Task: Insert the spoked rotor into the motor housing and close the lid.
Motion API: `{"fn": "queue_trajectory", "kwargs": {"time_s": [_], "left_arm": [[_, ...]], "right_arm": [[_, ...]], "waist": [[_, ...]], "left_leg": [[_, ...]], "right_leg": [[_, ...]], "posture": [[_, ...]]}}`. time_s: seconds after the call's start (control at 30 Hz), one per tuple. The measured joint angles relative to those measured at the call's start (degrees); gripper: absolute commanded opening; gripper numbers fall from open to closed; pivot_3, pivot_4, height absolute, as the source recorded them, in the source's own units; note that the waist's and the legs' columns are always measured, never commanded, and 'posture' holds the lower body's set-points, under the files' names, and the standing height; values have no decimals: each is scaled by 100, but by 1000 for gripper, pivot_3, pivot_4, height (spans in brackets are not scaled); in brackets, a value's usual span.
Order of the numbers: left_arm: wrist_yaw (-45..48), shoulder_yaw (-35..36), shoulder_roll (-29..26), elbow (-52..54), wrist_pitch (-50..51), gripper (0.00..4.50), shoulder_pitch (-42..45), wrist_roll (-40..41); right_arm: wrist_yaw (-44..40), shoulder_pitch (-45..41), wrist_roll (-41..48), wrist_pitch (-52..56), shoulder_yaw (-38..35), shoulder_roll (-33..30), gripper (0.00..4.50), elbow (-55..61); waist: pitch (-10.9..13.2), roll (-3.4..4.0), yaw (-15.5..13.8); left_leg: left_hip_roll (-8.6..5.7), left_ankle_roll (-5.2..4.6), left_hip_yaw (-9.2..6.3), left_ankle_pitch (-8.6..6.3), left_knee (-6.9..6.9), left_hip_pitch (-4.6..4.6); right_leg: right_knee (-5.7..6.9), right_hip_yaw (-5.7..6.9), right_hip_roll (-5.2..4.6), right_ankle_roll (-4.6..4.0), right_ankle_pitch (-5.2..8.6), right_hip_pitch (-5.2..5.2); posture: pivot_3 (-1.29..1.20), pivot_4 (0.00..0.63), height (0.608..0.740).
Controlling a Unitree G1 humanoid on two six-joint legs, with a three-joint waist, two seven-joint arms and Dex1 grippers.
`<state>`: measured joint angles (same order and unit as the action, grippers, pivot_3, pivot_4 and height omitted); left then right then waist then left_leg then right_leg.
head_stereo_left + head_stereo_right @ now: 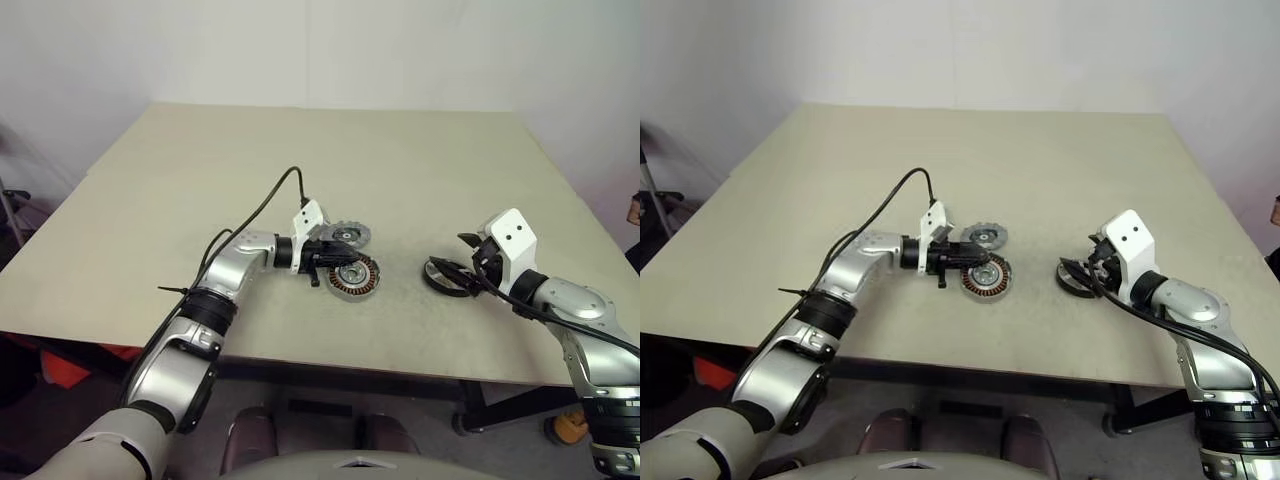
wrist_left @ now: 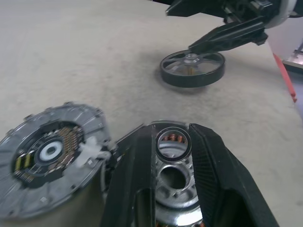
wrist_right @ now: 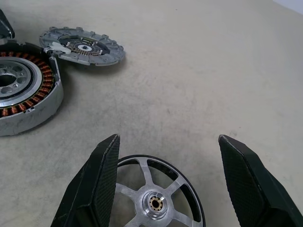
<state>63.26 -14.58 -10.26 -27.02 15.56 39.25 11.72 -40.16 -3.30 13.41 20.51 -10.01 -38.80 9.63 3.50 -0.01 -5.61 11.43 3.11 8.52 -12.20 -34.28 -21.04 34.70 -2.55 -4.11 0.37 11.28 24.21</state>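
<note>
Left claw [image 1: 335, 262] sits over motor housing [image 1: 356, 276] near worktop [image 1: 200, 170] centre, fingers closed on a small metal ring. Lid [image 1: 345, 236] lies flat, open, touching housing's far rim. Right claw [image 3: 165, 184] spread wide, astride spoked rotor [image 3: 154, 198], w/o touching, well right of housing.
</note>
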Motion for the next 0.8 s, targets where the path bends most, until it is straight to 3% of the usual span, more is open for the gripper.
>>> {"fn": "queue_trajectory", "kwargs": {"time_s": [0.8], "left_arm": [[-226,-238,114,-185,-199,709,-70,-541]], "right_arm": [[123,-15,-23,-1,0,1,3733,0]], "waist": [[0,0,1]], "left_leg": [[-5,-5,-1,3,0,-1]], "right_leg": [[1,3,-8,1,0,-3]], "posture": [[0,0,740]]}}
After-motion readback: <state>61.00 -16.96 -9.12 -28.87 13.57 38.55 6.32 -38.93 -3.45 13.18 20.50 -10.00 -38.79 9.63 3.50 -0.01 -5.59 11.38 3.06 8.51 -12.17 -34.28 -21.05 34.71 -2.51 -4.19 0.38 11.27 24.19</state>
